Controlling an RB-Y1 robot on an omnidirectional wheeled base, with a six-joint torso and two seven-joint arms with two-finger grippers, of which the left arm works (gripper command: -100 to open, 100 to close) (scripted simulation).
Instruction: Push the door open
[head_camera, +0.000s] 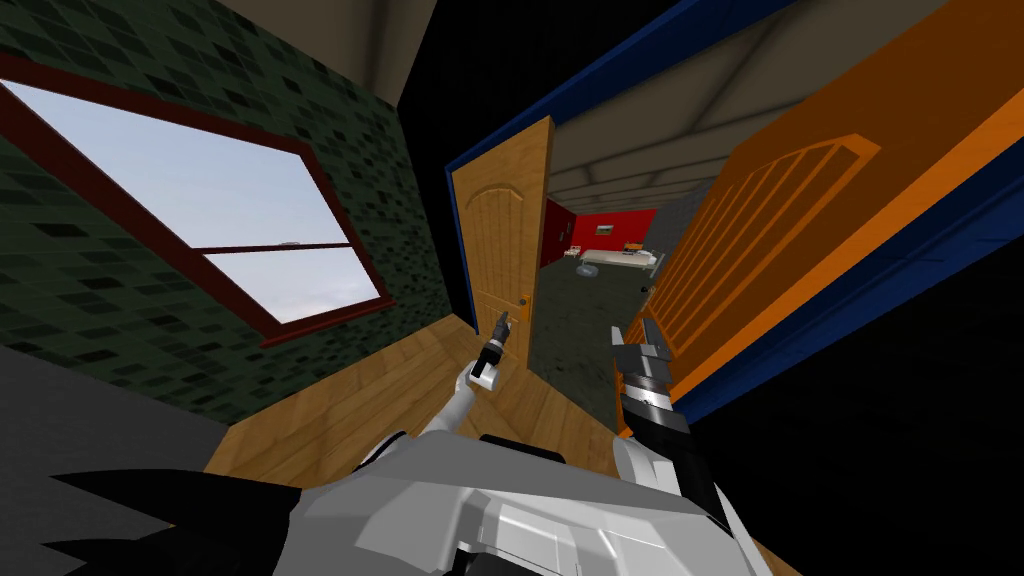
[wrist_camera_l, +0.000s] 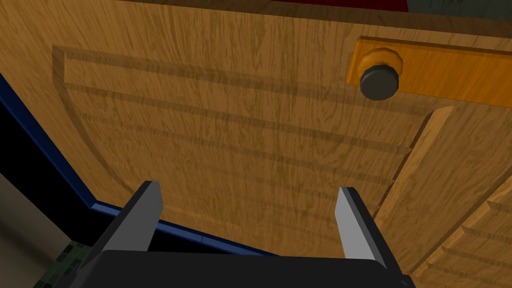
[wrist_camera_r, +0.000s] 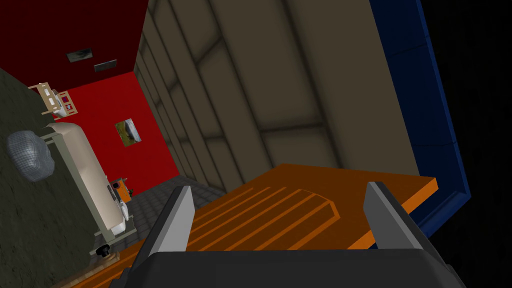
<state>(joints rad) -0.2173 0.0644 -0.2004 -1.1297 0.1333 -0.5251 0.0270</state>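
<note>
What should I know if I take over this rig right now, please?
Left gripper: jaws open, empty, pointed at the wood door beside its knob; I cannot tell if it touches.
Right gripper: jaws open, empty, by the orange door.
Done: a gap between the two doors shows a red room.
Left: probably push the wood door wider with the left gripper.

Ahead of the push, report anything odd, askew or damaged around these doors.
Nothing looks damaged or spilled. The wooden door and the orange door both stand swung open; their slant is the camera's. The black area around the blue frame is just a plain black wall.
</note>
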